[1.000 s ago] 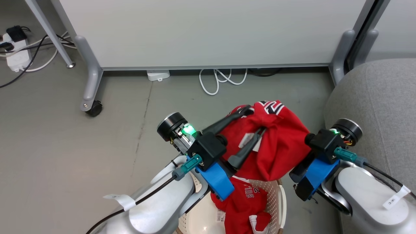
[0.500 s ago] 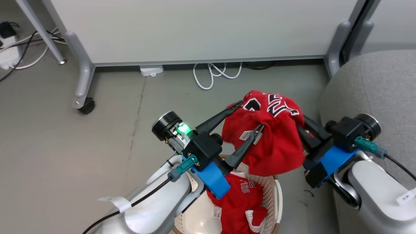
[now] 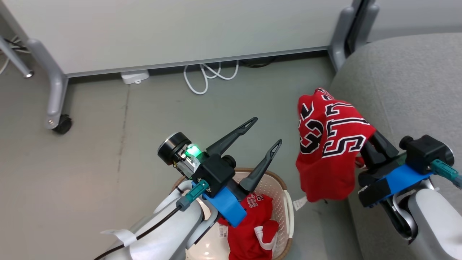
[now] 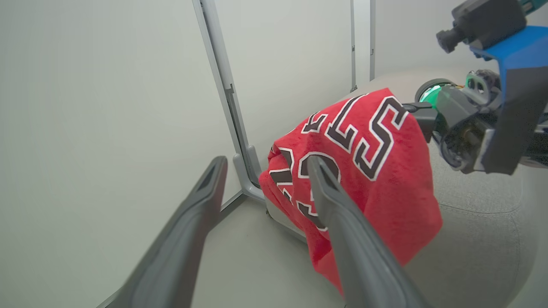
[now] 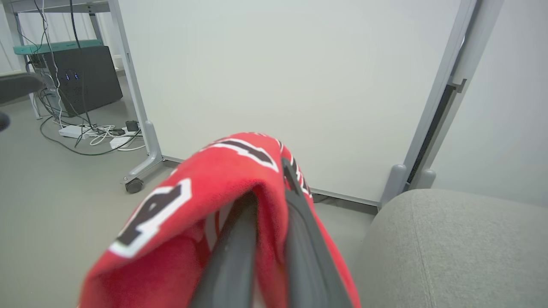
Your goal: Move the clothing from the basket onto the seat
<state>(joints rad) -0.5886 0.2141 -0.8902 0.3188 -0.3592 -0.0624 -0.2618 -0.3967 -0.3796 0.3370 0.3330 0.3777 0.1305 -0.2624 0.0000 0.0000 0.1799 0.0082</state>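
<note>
Limp red jersey (image 3: 330,144) in clenched right end effector (image 5: 269,188); left end effector (image 3: 267,130) agape, empty.

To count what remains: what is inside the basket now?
One red jersey lies inside the basket, next to a paper label. The left arm covers part of the basket's floor, so anything there is hidden.

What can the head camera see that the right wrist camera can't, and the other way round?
Head view: the white laundry basket on the floor, with a second red jersey lying inside it.

Right wrist view: a black box beneath a teal tabletop, far off to the side.

Both: the numbered red jersey pinched in the right end effector, the grey seat beside it, and the white partition behind.
</note>
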